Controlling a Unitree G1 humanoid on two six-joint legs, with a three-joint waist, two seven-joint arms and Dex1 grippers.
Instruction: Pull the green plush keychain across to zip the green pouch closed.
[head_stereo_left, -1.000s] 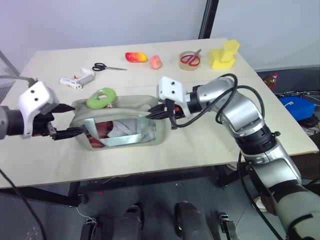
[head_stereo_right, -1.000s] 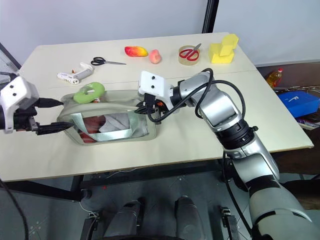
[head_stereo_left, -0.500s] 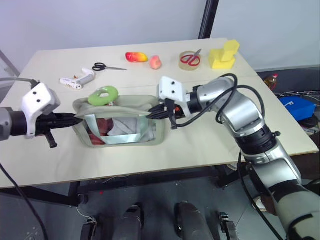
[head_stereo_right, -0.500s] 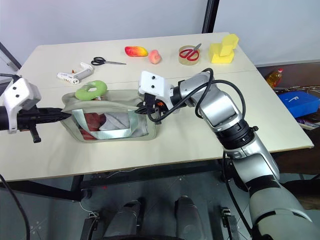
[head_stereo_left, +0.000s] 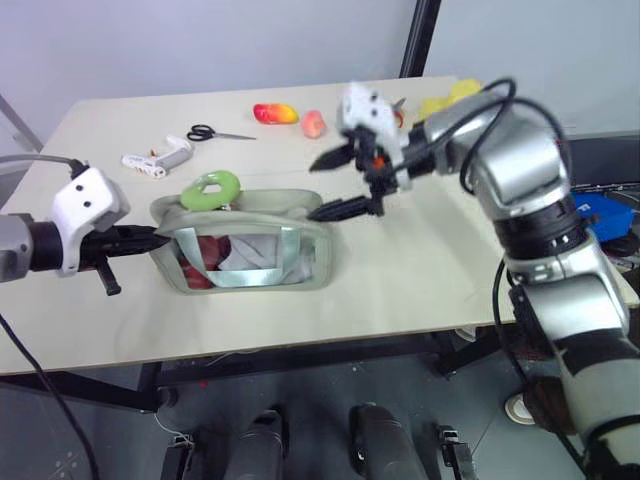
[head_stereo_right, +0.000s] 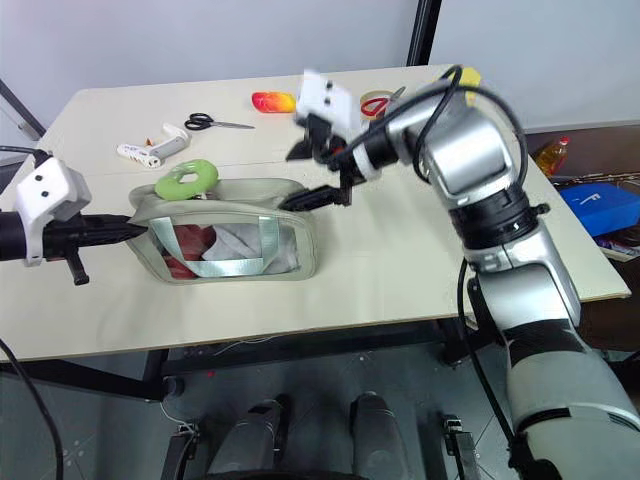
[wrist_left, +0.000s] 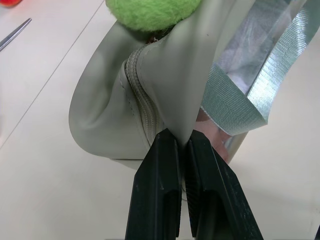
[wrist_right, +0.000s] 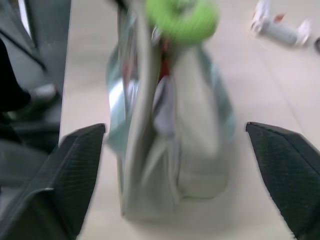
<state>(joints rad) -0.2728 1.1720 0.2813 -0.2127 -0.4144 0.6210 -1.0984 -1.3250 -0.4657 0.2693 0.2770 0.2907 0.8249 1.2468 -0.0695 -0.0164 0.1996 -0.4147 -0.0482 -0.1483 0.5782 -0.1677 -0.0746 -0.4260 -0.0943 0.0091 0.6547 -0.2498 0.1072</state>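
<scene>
The grey-green pouch (head_stereo_left: 256, 204) lies on the table with its clear window and grey strap facing me. Red and white things show inside it. At its left end, on top, sits the green plush keychain (head_stereo_left: 209, 190), by the zipper. My left gripper (head_stereo_left: 150, 237) is shut on the pouch's left end, and its fingers (wrist_left: 162, 165) pinch the fabric just below the zipper seam. Above the pouch's right end my right gripper (head_stereo_left: 318, 190) hangs open, clear of the fabric. From there the keychain (wrist_right: 182, 17) lies at the pouch's far end.
At the back of the table lie black scissors (head_stereo_left: 208, 133), a white glue gun (head_stereo_left: 155, 160), a red-yellow toy fruit (head_stereo_left: 272, 113), a peach toy (head_stereo_left: 312, 124), a tape roll with red scissors (head_stereo_right: 377, 103) and a yellow block (head_stereo_left: 445, 100). Bare tabletop lies right of the pouch.
My left gripper closed on the pouch's left end. My right gripper let go of the right end, opened wide and rose above it. The keychain stayed at the left end.
</scene>
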